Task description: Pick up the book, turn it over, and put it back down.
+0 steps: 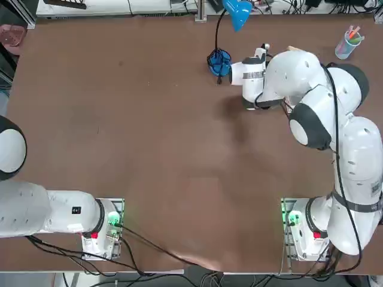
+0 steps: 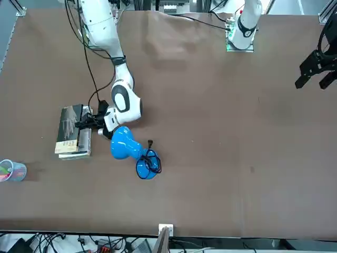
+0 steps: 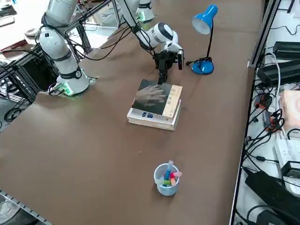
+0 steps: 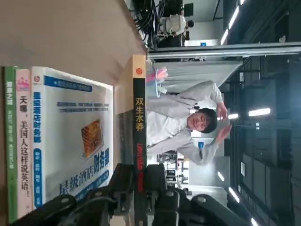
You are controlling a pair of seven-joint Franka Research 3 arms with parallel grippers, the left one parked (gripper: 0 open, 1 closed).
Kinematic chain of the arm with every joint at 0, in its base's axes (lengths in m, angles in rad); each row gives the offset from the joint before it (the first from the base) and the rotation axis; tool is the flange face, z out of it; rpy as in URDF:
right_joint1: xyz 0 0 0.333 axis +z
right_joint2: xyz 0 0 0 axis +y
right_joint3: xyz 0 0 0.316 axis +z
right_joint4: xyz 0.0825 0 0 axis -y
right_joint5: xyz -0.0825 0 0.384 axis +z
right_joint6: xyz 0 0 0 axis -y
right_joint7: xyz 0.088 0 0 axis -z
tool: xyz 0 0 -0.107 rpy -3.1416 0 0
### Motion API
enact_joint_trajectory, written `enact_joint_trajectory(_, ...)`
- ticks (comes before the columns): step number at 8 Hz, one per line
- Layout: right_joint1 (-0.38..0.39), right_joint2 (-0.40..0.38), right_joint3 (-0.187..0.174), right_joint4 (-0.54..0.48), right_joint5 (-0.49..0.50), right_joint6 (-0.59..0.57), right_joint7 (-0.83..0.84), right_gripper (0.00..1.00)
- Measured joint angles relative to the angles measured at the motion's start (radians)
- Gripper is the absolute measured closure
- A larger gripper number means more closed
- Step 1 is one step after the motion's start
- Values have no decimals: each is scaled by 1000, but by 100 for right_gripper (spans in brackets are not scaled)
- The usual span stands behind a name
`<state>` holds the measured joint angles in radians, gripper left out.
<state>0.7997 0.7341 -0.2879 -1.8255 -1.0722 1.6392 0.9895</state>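
Right gripper (image 3: pixel 162 78) pinching top book (image 3: pixel 154 97) by edge nearest blue lamp (image 3: pixel 204 35), fingers clamping tight; book held grey-cover-up above stack (image 3: pixel 151 119), likely about to be set down.

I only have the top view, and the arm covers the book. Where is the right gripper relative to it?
Observer: The right gripper points down at the end of the book nearest the blue lamp.
Operator: Closed on it?
Observer: Yes, the wrist view shows the fingers shut on the edge of the black-spined book.
Operator: Which cover is up?
Observer: The grey one with the pale hand. The book is held above a stack of other books.
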Motion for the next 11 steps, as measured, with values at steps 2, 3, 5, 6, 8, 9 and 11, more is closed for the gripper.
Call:
enact_joint_trajectory(2, 6, 5, 0, -33, -33, 35, 58, 90)
enact_joint_trajectory(3, 6, 5, 0, -47, -49, 45, 73, 90)
enact_joint_trajectory(5, 6, 5, -1, -64, -58, 46, 83, 90)
enact_joint_trajectory(6, 6, 5, -1, -73, -58, 46, 84, 90)
enact_joint_trajectory(8, 6, 5, -1, -86, -59, 46, 92, 90)
enact_joint_trajectory(9, 7, 5, -1, -87, -59, 47, 98, 90)
enact_joint_trajectory(11, 6, 5, -1, -88, -59, 49, 111, 90)
